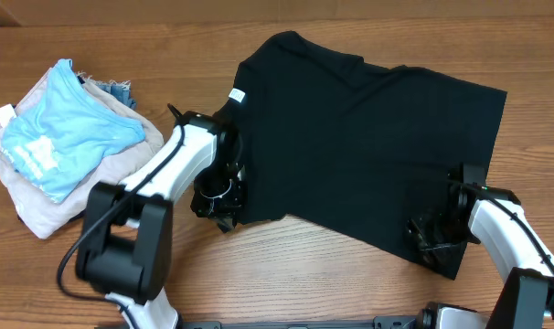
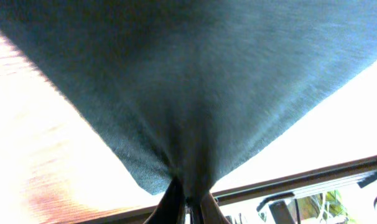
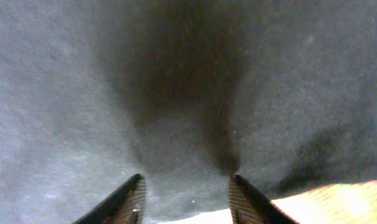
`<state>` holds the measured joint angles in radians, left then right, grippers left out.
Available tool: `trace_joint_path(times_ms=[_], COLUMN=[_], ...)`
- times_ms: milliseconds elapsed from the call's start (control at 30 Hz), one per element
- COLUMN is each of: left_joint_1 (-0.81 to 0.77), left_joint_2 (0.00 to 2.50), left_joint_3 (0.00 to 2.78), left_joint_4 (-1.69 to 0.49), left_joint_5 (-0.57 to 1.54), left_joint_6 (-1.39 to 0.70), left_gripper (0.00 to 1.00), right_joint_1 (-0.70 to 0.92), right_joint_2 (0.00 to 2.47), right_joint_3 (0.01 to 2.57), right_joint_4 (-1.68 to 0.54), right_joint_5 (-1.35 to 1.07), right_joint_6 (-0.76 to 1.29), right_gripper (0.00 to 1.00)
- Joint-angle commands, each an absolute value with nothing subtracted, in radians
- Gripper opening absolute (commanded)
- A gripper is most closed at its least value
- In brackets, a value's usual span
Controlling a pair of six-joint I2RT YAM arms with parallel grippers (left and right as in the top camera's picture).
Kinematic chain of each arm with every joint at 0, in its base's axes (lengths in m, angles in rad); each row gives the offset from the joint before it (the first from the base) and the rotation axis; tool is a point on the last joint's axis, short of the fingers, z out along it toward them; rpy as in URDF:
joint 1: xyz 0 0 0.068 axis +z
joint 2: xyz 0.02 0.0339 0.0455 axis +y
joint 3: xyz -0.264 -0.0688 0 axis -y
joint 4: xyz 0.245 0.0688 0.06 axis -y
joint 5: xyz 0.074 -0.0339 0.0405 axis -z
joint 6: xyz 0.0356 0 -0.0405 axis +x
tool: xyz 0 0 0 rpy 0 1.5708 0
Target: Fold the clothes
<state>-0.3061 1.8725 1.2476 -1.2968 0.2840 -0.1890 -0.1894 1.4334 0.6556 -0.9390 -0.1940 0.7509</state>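
Observation:
The black shirt (image 1: 350, 137) lies spread across the wooden table, its small white neck label (image 1: 238, 95) at the upper left. My left gripper (image 1: 224, 206) is at the shirt's left lower edge. In the left wrist view it (image 2: 190, 202) is shut on a pinched fold of the black shirt (image 2: 195, 81), which fans out from the fingertips. My right gripper (image 1: 432, 242) is over the shirt's lower right corner. In the right wrist view its jaws (image 3: 185, 186) stand apart, and the shirt (image 3: 176, 74) lies between them, nearly flat, with the gripper's dark shadow on it just ahead.
A light blue garment (image 1: 62, 128) lies on a pale beige-pink garment (image 1: 39, 196) at the left of the table. Bare wood (image 1: 295, 274) shows along the front edge between the two arms.

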Motion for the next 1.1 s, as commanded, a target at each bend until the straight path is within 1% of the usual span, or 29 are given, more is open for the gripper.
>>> trace_joint_path(times_ms=[0,33,67,133,233,300,333,400,467,533,600,667,700,767,800,833,900,933,967,1033,1067], left_joint_1=[-0.307,-0.307,-0.307,-0.307,-0.307,-0.307,-0.307,-0.307,-0.307,-0.307,-0.307,-0.307,-0.307,-0.307,-0.307,-0.303,-0.281,-0.265,-0.239,-0.193,-0.157], left_joint_2=[1.760,1.747,1.742,1.742,1.742,1.742,1.742,1.742,1.742,1.742,1.742,1.742,1.742,1.743,1.744,1.748,1.792,1.818,1.862,1.950,2.033], left_joint_3=[1.244,1.244,1.244,1.243,1.243,1.244,1.243,1.245,1.253,1.288,1.359,1.446,1.496,1.558,1.563,1.562,1.563,1.563,1.566,1.593,1.645], left_joint_4=[-1.313,-1.321,-1.331,-1.347,-1.361,-1.364,-1.367,-1.374,-1.388,-1.405,-1.394,-1.336,-1.271,-1.088,-1.013,-0.932,-0.819,-0.781,-0.735,-0.678,-0.652], left_joint_5=[0.270,0.258,0.247,0.236,0.228,0.225,0.224,0.219,0.202,0.199,0.199,0.184,0.173,0.171,0.166,0.135,0.098,0.109,0.134,0.219,0.311], left_joint_6=[-0.207,-0.207,-0.207,-0.207,-0.207,-0.206,-0.206,-0.206,-0.202,-0.186,-0.159,-0.125,-0.100,-0.071,-0.061,-0.059,-0.046,-0.039,-0.036,-0.036,-0.035], left_gripper=[0.04,0.04,0.04,0.04,0.04,0.13,0.25,0.37,0.39,0.38,0.39,0.39,0.39,0.35,0.35,0.38,0.44,0.46,0.48,0.52,0.55], right_joint_1=[-0.197,-0.207,-0.220,-0.250,-0.311,-0.351,-0.373,-0.402,-0.431,-0.455,-0.467,-0.467,-0.467,-0.467,-0.467,-0.467,-0.467,-0.467,-0.466,-0.466,-0.466], right_joint_2=[1.434,1.434,1.434,1.434,1.434,1.434,1.434,1.434,1.433,1.425,1.419,1.419,1.419,1.419,1.419,1.419,1.419,1.419,1.419,1.419,1.419], right_joint_3=[0.617,0.616,0.616,0.616,0.616,0.621,0.629,0.646,0.678,0.738,0.818,0.896,0.939,1.008,1.024,1.041,1.050,1.050,1.050,1.050,1.050], right_joint_4=[-0.916,-0.918,-0.929,-0.974,-0.993,-0.980,-0.982,-0.984,-0.979,-0.985,-1.023,-1.053,-1.066,-1.079,-1.075,-1.072,-1.039,-1.025,-1.014,-1.002,-1.000], right_joint_5=[-0.165,-0.126,-0.095,-0.032,-0.023,-0.019,-0.018,-0.015,-0.014,-0.046,-0.072,-0.073,-0.073,-0.100,-0.129,-0.177,-0.324,-0.387,-0.443,-0.504,-0.511], right_joint_6=[0.847,0.846,0.846,0.846,0.842,0.833,0.809,0.752,0.719,0.661,0.626,0.620,0.620,0.610,0.585,0.552,0.446,0.389,0.339,0.279,0.278], right_gripper=[0.19,0.08,0.04,0.04,0.04,0.05,0.10,0.14,0.14,0.14,0.18,0.27,0.34,0.42,0.46,0.50,0.67,0.71,0.74,0.77,0.79])
